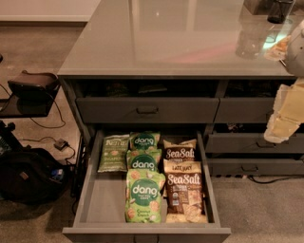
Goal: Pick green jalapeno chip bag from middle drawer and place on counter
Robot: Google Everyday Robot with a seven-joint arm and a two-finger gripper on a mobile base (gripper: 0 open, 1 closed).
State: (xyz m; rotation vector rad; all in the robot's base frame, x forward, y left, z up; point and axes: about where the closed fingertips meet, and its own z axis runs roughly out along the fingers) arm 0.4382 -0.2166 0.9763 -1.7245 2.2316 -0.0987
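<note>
The green jalapeno chip bag (114, 153) lies flat at the back left of the open middle drawer (102, 201), with white lettering at its top. Beside it to the right lie three brighter green "dang" bags (144, 194) and brown "Sea Salt" bags (183, 190). The glossy grey counter (180, 38) spans the top of the cabinet. My gripper (283, 118), pale and yellowish, hangs at the right edge of the view, in front of the right-hand drawers. It is well to the right of the open drawer, above its level, and holds nothing that I can see.
A closed drawer (147, 110) sits just above the open one. More drawers (256, 142) stand at the right. Dark containers (280, 9) stand on the counter's far right corner. A black bag (28, 175), cables and a dark stand (33, 88) are on the floor at left.
</note>
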